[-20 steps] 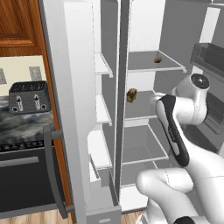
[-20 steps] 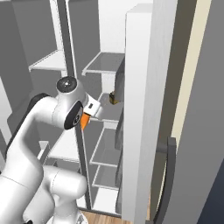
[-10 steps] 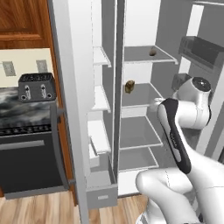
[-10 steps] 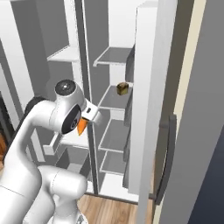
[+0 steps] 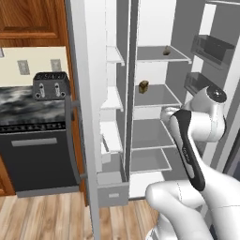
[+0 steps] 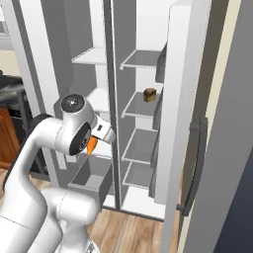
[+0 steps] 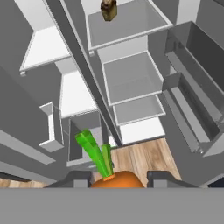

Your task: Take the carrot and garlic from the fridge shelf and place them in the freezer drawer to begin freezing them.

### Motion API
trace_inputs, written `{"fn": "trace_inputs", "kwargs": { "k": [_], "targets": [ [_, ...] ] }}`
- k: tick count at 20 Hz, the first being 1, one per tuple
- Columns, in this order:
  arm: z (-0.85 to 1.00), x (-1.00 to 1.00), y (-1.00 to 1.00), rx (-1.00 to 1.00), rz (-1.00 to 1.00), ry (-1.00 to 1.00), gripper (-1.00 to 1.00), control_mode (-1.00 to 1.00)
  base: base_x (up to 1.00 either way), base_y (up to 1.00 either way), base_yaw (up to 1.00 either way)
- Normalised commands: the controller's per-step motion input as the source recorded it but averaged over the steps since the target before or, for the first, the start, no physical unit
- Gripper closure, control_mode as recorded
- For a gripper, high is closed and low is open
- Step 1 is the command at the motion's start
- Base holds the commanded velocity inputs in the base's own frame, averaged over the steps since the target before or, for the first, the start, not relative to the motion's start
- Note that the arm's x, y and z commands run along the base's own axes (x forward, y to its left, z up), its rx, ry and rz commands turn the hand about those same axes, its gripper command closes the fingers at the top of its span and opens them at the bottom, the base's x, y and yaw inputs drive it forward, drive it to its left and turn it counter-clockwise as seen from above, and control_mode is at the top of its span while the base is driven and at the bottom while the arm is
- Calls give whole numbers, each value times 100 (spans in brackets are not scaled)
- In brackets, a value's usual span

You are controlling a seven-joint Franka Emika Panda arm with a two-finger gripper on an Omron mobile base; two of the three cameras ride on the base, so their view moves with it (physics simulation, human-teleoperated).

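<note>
Now hand (image 7: 118, 181) clamped on the carrot (image 7: 117, 178), green tuft pointing ahead. Freezer drawer (image 7: 84, 138) open just beyond the tuft, slightly left. Garlic (image 5: 166, 51) well above the drawer, on the fridge shelf (image 5: 154, 58).

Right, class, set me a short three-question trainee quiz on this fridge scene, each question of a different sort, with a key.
1. True or false: the carrot sits between the gripper jaws, green tuft pointing away from the hand.
2. Multiple choice: the freezer drawer at the bottom left of the fridge is A) pulled out, B) pushed fully shut, C) lifted out onto the floor.
3. Fill in: in the left base view, the garlic lies on the fridge shelf one level ______ the shelf with the boxy brown item.

Key: 1 true; 2 A; 3 above.
</note>
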Motion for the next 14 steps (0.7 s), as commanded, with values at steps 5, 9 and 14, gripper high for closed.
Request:
{"fn": "trace_inputs", "kwargs": {
  "k": [5, 9, 14],
  "targets": [
    [-12, 0, 1, -6, 2, 2, 100, -100, 0, 14, 8],
    [-61, 17, 1, -19, 10, 8, 100, -100, 0, 0, 0],
    [-75, 78, 0, -8, 19, 16, 100, -100, 0, 0, 0]
  ]
}}
